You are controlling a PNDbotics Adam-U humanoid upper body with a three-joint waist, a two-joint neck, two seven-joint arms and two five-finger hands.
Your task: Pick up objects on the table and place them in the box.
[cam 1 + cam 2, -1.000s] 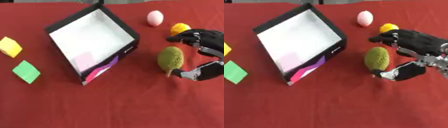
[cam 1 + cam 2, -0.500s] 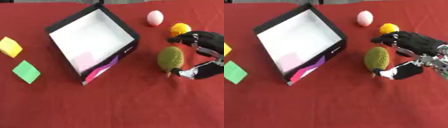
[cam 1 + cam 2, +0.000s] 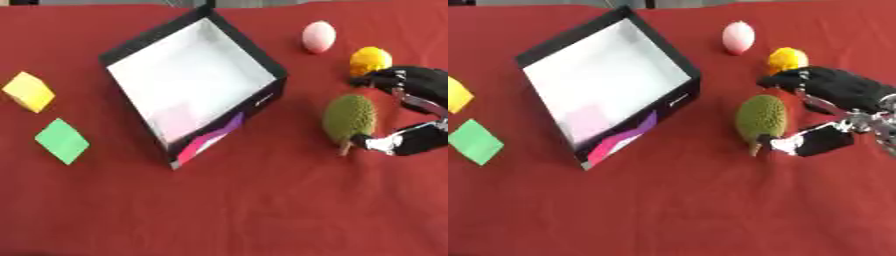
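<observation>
Right hand [image 3: 833, 100] spread around green durian-like fruit [image 3: 760, 118] on red table [image 3: 675, 210]: fingers [image 3: 789, 80] above it, thumb [image 3: 811, 142] below near stem; contact unclear, not clamped. Fruit right of box [image 3: 192, 85], which is black with white inside. Yellow fruit [image 3: 370, 59] just behind fingers, pink egg shape [image 3: 318, 36] further back. Yellow block [image 3: 28, 91] and green block [image 3: 61, 140] left of box. Right eye shows more of hand and wrist; both eyes cut it at edge. Right eye clips yellow block. Left hand unseen.
</observation>
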